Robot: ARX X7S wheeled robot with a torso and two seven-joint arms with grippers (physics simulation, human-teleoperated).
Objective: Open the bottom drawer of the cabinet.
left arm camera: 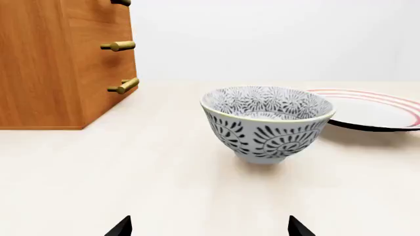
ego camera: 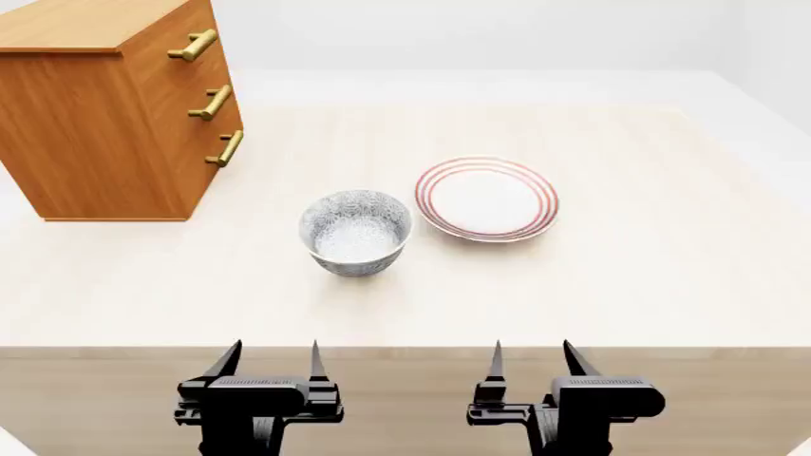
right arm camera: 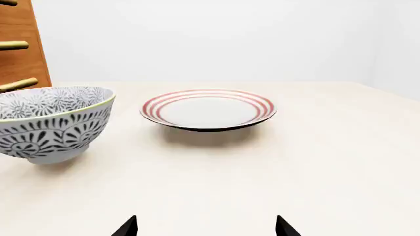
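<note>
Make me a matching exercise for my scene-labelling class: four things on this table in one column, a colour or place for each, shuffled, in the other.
Things:
1. bowl
2. plate
3. cabinet
4. left pincer

Descriptions:
A. orange-brown wood, at the table's far left
B. white with red rings
C. black, open, at the table's near edge
D. grey-blue leaf pattern, mid-table

Pairs: 1-D, 2-B, 3-A, 4-C

Cabinet (ego camera: 108,114) far left on table (ego camera: 633,285); bowl (ego camera: 356,231) ctr, plate (ego camera: 487,199) just right.
</note>
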